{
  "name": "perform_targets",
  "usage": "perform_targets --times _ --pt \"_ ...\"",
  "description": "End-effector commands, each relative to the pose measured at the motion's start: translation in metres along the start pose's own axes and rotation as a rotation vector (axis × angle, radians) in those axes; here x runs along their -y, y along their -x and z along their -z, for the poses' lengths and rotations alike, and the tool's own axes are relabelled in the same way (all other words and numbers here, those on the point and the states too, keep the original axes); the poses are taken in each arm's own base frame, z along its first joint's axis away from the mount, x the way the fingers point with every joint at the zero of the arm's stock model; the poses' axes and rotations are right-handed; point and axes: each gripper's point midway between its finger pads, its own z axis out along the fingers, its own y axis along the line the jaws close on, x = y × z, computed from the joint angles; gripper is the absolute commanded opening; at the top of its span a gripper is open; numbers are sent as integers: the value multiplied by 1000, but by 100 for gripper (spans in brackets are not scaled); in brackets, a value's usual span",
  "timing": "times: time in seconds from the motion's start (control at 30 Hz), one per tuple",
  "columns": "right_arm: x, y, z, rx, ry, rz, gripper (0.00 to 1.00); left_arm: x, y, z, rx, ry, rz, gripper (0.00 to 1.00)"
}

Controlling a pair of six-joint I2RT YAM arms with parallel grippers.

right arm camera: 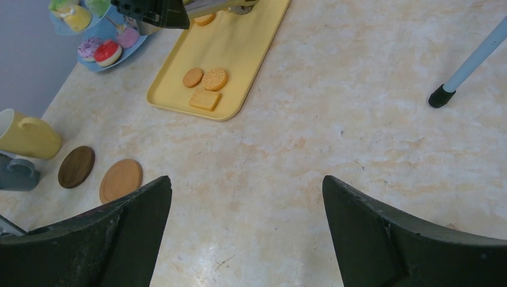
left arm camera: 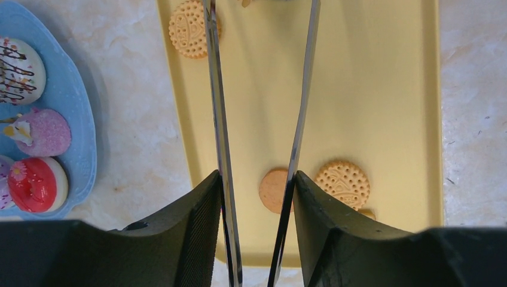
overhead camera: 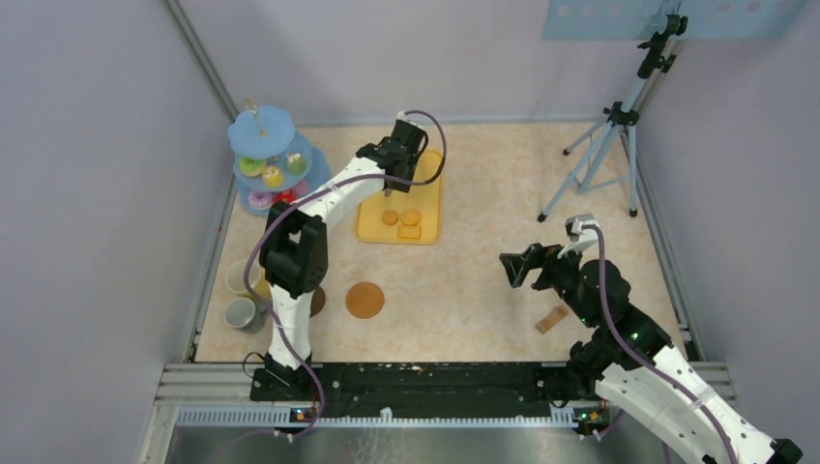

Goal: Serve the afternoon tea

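Left wrist view: round orange biscuits (left arm camera: 344, 182) flat on the yellow tray (left arm camera: 382, 89), two side by side at one end, a third biscuit (left arm camera: 191, 28) by the tray's left rim farther along. In the right wrist view, a square biscuit (right arm camera: 205, 99) just beside the pair, on the same tray. Above the tray, left gripper (left arm camera: 257, 179) clasping the long metal tongs (left arm camera: 218, 119), one blade against each finger, blades spread over the tray's bare middle. Left of the tray, blue tiered stand (overhead camera: 266, 159) carrying toy doughnuts and cakes (left arm camera: 37, 184). Nearer the arm bases than the tray, two round brown coasters (right arm camera: 121, 180) flat on the counter (right arm camera: 335, 155), apart from each other and from the tray; past them, farther from the tray, yellow mug (right arm camera: 27, 136) and grey-white mug (right arm camera: 18, 173) close together. Well right of the tray, right gripper (right arm camera: 244, 191) spread wide, holding nothing, above bare counter; small wooden block (overhead camera: 551, 319) near it.
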Motion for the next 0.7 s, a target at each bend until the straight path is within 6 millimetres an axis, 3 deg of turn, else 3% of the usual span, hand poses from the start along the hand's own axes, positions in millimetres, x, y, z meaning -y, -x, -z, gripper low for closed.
perform_targets --times 0.0,0.13,0.3,0.57,0.67 --pt "-1 14 2 53 4 -14 94 4 17 -2 40 8 9 52" --pt "-3 14 3 52 9 -17 94 6 15 -5 29 12 11 47" --pt "-3 15 3 56 12 -20 94 -2 17 5 39 71 15 28" --pt "-4 14 3 61 19 -21 94 -38 41 66 162 200 96 21" --pt "-5 12 3 58 25 -24 94 -46 46 79 207 214 115 19"
